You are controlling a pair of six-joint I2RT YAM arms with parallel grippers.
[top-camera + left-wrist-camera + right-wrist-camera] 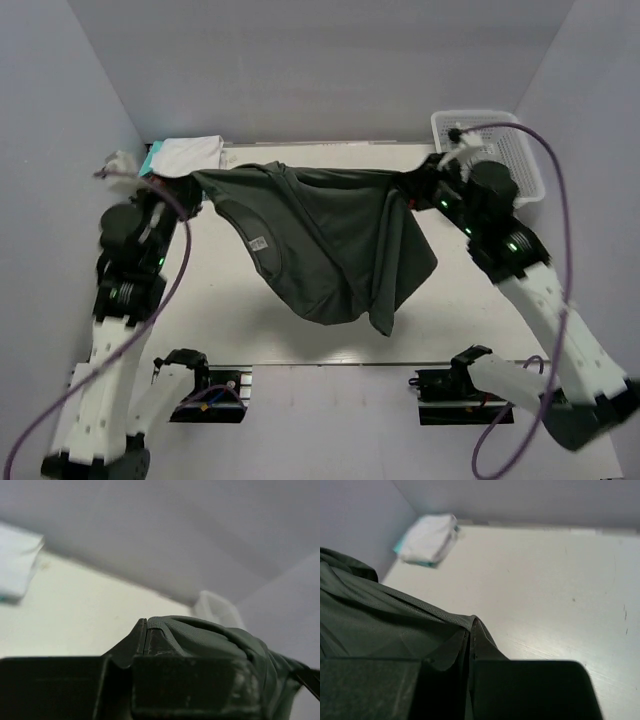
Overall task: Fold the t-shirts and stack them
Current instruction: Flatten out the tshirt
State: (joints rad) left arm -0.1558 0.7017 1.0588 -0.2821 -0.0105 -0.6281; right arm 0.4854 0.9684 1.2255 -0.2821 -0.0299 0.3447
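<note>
From my seat, the charcoal t-shirt (330,250) reads as soft matt cloth, and its fine knit shows close up. The folded white t-shirt (190,153) at the desk's far left corner looks equally matt. The desk (230,320) is smooth, pale and faintly scuffed. The basket (505,150) is white plastic lattice. The left fingers (185,685) look like matt black plastic.

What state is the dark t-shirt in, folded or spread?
Spread: the dark t-shirt hangs stretched, unfolded, between the left gripper and the right gripper.
</note>
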